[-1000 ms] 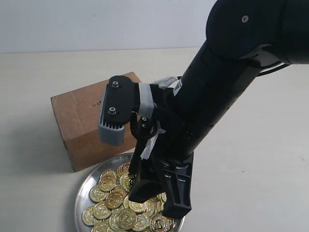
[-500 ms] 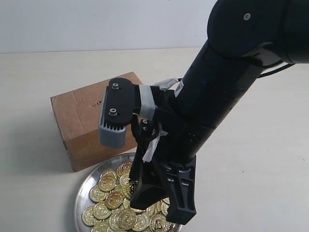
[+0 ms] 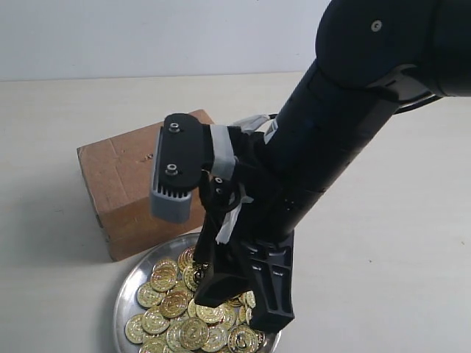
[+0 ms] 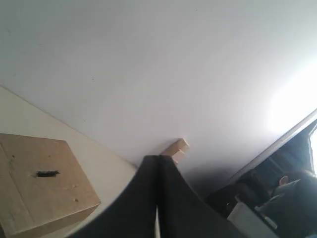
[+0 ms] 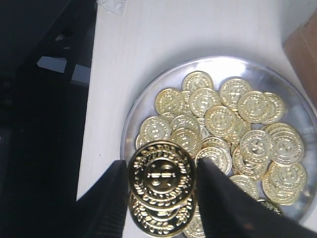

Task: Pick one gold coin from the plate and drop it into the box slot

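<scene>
Right gripper (image 5: pixel 162 164) is down over the plate (image 5: pixel 218 61), and it has a coin (image 5: pixel 161 174)! The two black fingers (image 5: pixel 106 203) press on opposite edges of the gold disc, which is held face-on to the wrist camera, above the heap. Another gold rim peeks out just behind it, and I can't tell whether that one is pinched too.

The coin's face shows a wreath around a small central emblem, with a beaded border. The emblem is too small to read as a letter or a number.

Below lies the pile (image 5: pixel 237 124), dozens of coins with the same embossed design, overlapping across the silver dish. The plate sits close to one edge of the table (image 3: pixel 73 103), where the wrist camera shows the pale top ending in darkness.

The box (image 3: pixel 121 176) stands just beside the plate, on the side towards the wall (image 3: pixel 147 37) and well in from the far edge. I can't say whether rim and cardboard touch. Its sides are brown. The slot (image 4: pixel 48 173) is a short dark slit in the top face.

Left gripper (image 4: pixel 158 161) hangs apart from it all, with its fingers pressed together and nothing between them.
</scene>
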`<action>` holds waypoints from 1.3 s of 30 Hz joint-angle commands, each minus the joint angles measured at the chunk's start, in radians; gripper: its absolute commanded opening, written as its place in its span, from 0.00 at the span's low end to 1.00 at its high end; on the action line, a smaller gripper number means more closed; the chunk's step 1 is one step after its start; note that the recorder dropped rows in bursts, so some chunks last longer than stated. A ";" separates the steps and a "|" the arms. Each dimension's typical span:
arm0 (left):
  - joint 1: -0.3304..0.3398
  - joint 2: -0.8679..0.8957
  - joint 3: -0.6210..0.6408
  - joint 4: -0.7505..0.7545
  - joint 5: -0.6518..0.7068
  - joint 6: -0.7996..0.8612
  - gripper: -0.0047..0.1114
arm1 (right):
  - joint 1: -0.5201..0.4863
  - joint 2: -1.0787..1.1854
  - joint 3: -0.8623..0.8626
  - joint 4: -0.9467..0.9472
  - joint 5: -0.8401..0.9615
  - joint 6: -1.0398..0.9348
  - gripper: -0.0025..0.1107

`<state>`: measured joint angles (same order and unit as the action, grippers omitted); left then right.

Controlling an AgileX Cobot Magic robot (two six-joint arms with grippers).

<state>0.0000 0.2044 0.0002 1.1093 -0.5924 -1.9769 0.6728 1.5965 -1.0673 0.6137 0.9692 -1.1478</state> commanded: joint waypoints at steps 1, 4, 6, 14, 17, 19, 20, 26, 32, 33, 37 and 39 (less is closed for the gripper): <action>0.001 0.005 0.000 -0.105 0.022 -0.051 0.04 | 0.001 -0.008 0.001 0.001 -0.020 -0.015 0.08; 0.001 0.005 0.000 -0.008 -0.053 -0.057 0.04 | 0.001 -0.008 0.001 0.003 -0.024 -0.039 0.08; 0.001 0.006 0.000 0.146 -0.072 -0.149 0.04 | 0.001 -0.008 0.001 0.003 -0.033 -0.039 0.08; 0.001 0.148 0.000 0.219 -0.166 -0.147 0.56 | 0.001 -0.008 0.001 -0.048 -0.067 -0.039 0.08; 0.001 0.195 0.000 0.232 -0.166 -0.147 0.55 | 0.001 -0.008 0.001 -0.048 -0.104 -0.039 0.08; 0.001 0.230 0.000 0.254 -0.179 -0.147 0.49 | 0.001 -0.008 0.001 -0.050 -0.112 -0.039 0.08; 0.001 0.244 0.000 0.261 -0.191 -0.147 0.48 | 0.001 -0.008 0.001 -0.052 -0.112 -0.039 0.08; 0.001 0.392 -0.045 0.254 -0.283 -0.147 0.48 | 0.001 -0.008 0.001 -0.094 -0.122 -0.039 0.08; 0.001 0.626 -0.128 0.305 -0.381 -0.147 0.48 | 0.001 -0.008 0.001 -0.094 -0.167 -0.039 0.08; 0.001 0.673 -0.146 0.321 -0.396 -0.147 0.48 | 0.001 -0.008 0.001 -0.094 -0.181 -0.039 0.08; 0.001 0.875 -0.229 0.354 -0.453 -0.117 0.48 | 0.001 -0.008 0.001 -0.094 -0.236 -0.037 0.08; -0.011 0.946 -0.263 0.354 -0.480 -0.082 0.48 | 0.001 -0.008 0.001 -0.094 -0.250 -0.037 0.08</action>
<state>0.0015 1.0692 -0.2192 1.4581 -1.0265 -2.0977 0.6728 1.5965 -1.0673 0.5236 0.7477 -1.1802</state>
